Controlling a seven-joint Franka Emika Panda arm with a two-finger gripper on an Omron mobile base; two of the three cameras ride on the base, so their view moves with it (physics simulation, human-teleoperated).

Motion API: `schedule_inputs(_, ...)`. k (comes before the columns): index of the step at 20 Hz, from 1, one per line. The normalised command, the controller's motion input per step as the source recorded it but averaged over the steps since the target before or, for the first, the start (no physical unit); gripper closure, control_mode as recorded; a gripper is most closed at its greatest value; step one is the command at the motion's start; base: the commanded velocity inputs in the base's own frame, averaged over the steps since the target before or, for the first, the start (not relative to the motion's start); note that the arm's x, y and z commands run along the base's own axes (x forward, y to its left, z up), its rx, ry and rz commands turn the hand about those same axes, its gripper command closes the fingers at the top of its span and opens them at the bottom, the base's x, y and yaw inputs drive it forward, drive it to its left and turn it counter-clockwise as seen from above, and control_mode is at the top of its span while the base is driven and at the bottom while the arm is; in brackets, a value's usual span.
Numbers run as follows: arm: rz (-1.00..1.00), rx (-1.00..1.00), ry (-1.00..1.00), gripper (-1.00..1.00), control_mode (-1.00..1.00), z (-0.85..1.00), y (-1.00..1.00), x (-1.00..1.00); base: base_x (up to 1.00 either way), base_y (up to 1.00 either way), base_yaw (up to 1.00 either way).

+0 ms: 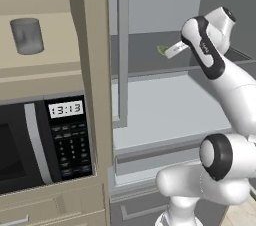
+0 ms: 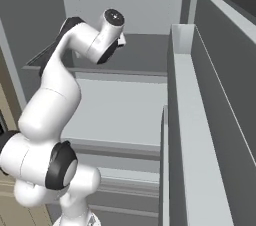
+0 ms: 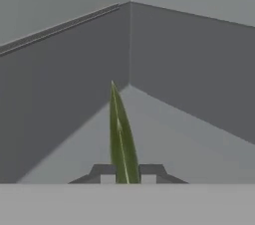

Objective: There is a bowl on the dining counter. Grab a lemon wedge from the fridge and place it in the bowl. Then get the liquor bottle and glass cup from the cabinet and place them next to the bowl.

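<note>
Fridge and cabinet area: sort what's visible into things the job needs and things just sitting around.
Needed for the job:
- lemon wedge, pinched edge-on in the shut gripper above the fridge shelf
- glass cup on the cabinet shelf

Just sitting around:
- microwave with its clock display
- drawer below it

Flat, even rendered light; soft, slightly blurry.

A thin green lemon wedge (image 3: 121, 139) is pinched in the gripper above the dark grey fridge shelf (image 1: 145, 60); a grey glass cup (image 1: 27, 35) stands on the beige cabinet shelf (image 1: 55, 67).
</note>
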Motion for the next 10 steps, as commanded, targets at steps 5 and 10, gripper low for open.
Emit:
schedule_inputs(5, 0.0, -0.11, -0.08, 1.0, -1.0, 0.04, 0.28, -0.27, 0.0, 0.0, 0.0)
schedule_inputs(10, -0.03, -0.04, -0.05, 1.0, -1.0, 0.0, 0.1, -0.05, 0.0, 0.0, 0.0)
